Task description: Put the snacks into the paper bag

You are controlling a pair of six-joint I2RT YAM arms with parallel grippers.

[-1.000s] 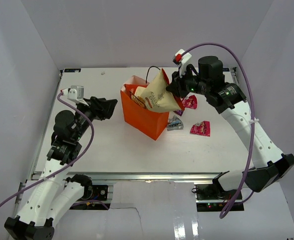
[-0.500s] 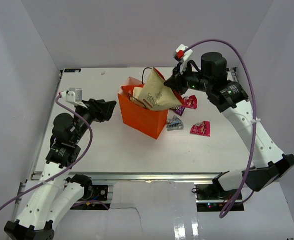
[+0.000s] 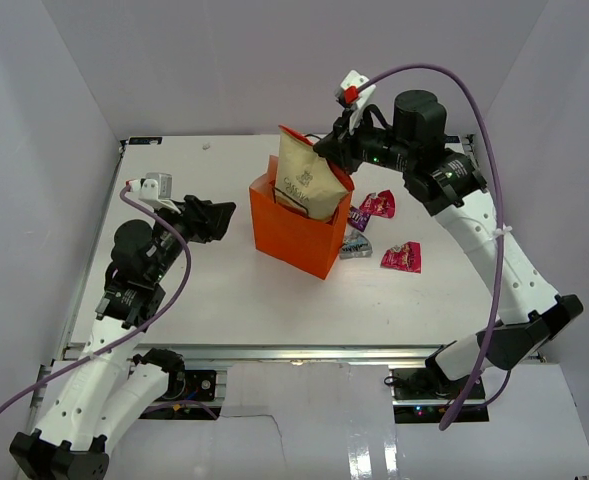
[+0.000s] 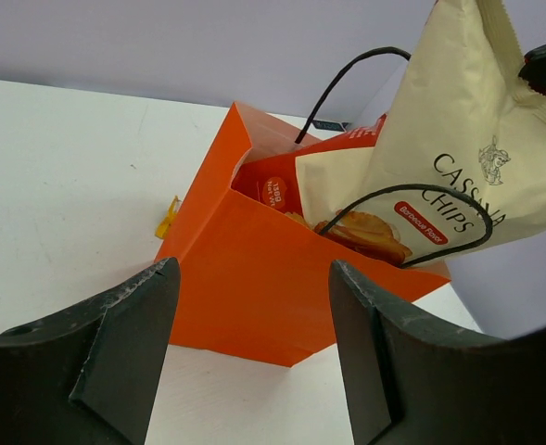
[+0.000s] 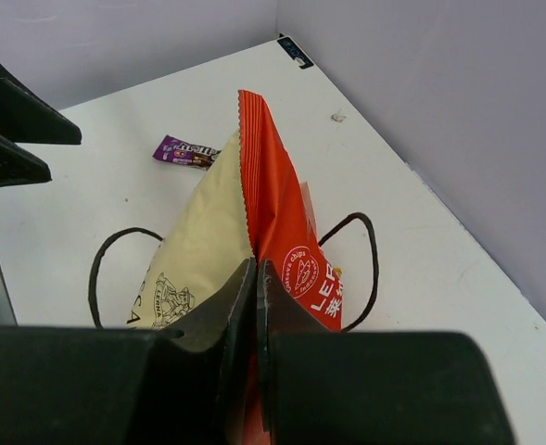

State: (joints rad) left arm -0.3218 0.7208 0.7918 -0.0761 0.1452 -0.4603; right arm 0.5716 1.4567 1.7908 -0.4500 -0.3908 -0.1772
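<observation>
Right claw (image 3: 326,152) was pinched fully shut on the top seam of the chip bag (image 3: 309,182), with the cream face and orange-red back meeting at its fingertips. Directly beneath this claw the orange paper bag (image 3: 296,235) stood upright on the surface (image 3: 194,290), mouth open. The chip bag's lower part sat inside the paper bag. Its upper part rose above the rim, near upright, and a black cord handle (image 4: 412,215) looped across the cream face. Left claw (image 3: 217,216) was wide open and gripped nothing, with the paper bag just ahead of its fingers and apart from them. Outside the bag, on the surface below the right claw, lay a magenta-pink packet (image 3: 401,257), a second pink packet (image 3: 379,205), a silver-blue packet (image 3: 352,246) and a dark packet (image 3: 360,217).
</observation>
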